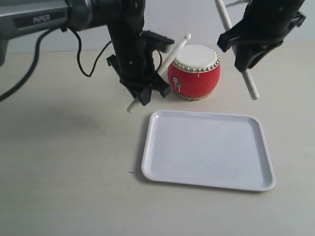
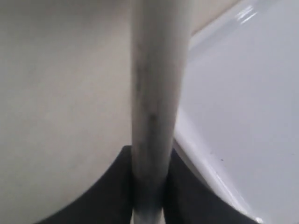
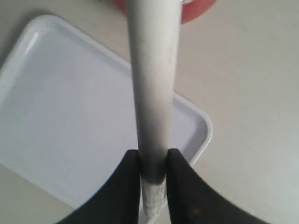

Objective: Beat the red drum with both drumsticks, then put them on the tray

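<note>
The red drum (image 1: 194, 73) with its cream skin stands behind the white tray (image 1: 208, 149). My left gripper (image 1: 147, 88) is shut on one drumstick (image 1: 173, 53), whose tip rises toward the drum's left rim. In the left wrist view that drumstick (image 2: 156, 93) runs up from between my black fingers (image 2: 112, 196), with the tray's rim (image 2: 196, 144) beside it. My right gripper (image 1: 251, 49) is shut on the other drumstick (image 1: 250, 84), held steep to the right of the drum. The right wrist view shows this drumstick (image 3: 153, 84) over the tray (image 3: 70, 121), with the drum's edge (image 3: 196, 11) beyond.
The pale tabletop (image 1: 69, 167) spreads around the tray. A black cable (image 1: 88, 64) hangs from the left arm over the table's back left.
</note>
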Tool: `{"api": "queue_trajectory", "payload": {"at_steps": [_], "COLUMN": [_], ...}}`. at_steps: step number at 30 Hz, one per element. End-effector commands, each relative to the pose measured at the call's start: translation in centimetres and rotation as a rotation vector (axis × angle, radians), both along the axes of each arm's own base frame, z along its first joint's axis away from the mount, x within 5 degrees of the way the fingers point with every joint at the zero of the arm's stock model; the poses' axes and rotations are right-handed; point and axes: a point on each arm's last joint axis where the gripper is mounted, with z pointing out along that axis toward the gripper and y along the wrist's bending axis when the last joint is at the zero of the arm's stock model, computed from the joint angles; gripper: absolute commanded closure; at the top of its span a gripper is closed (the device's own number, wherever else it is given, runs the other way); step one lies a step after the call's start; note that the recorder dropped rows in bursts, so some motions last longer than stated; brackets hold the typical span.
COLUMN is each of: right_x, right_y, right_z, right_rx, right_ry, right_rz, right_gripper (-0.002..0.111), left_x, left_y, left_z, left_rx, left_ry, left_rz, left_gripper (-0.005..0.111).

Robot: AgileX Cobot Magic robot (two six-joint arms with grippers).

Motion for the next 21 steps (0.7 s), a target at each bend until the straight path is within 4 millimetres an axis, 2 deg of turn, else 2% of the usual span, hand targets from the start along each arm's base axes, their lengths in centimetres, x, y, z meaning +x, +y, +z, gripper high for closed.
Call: {"api": "queue_trajectory", "payload": {"at_steps": [1, 3, 5, 9, 12, 14, 21], "right_x": [1.9, 2.3, 2.5, 2.4, 2.2, 1.9, -1.0], "right_y": [1.0, 1.2, 1.2, 1.1, 1.1, 0.9, -0.1], "right_z": [-6.7, -9.1, -10.6, -11.1, -9.2, -7.0, 1.9], "right_rx": [0.006, -0.003, -0.015, -0.034, -0.018, -0.006, 0.051], "right_ry": [0.168, 0.231, 0.27, 0.294, 0.251, 0.195, -0.035], "right_rz": [-0.011, -0.016, -0.017, -0.012, -0.015, -0.012, -0.003], "right_gripper": [0.108, 0.108, 0.108, 0.108, 0.108, 0.108, 0.108], "left_x": [-0.9, -1.3, -1.6, -1.8, -1.7, -1.5, -0.2], "left_y": [0.5, 0.9, 1.1, 1.2, 1.1, 1.0, -0.3], "left_z": [5.6, 7.4, 8.5, 9.2, 7.9, 6.5, -1.9], "left_rx": [-0.065, -0.089, -0.104, -0.112, -0.092, -0.07, 0.007], "left_ry": [-0.097, -0.128, -0.148, -0.16, -0.132, -0.103, -0.001], "left_rz": [0.009, 0.009, 0.009, 0.009, 0.009, 0.009, 0.004], "left_gripper": [0.107, 0.107, 0.107, 0.107, 0.107, 0.107, 0.107]}}
